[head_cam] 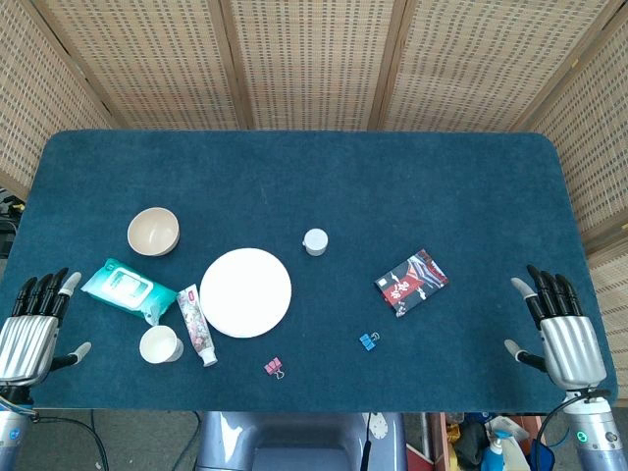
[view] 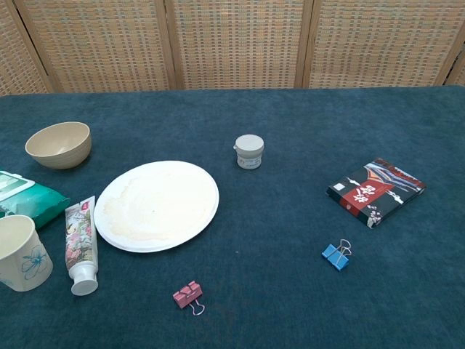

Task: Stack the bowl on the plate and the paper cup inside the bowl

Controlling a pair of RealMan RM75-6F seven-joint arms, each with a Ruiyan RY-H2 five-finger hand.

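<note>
The left hand [head_cam: 29, 329] is seen open and empty at the table's [head_cam: 294, 167] near-left edge, fingers spread. The paper cup [head_cam: 160, 344] is set upright just to its right, w/ the bowl [head_cam: 153, 232] farther back and the plate [head_cam: 245, 292] toward centre. Well apart, at the near-right edge, the right hand [head_cam: 561, 329] is likewise open, nothing held.

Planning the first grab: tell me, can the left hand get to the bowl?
Probably yes. The left hand is open and the bowl sits upright on its side, though the wipes pack lies between.
</note>
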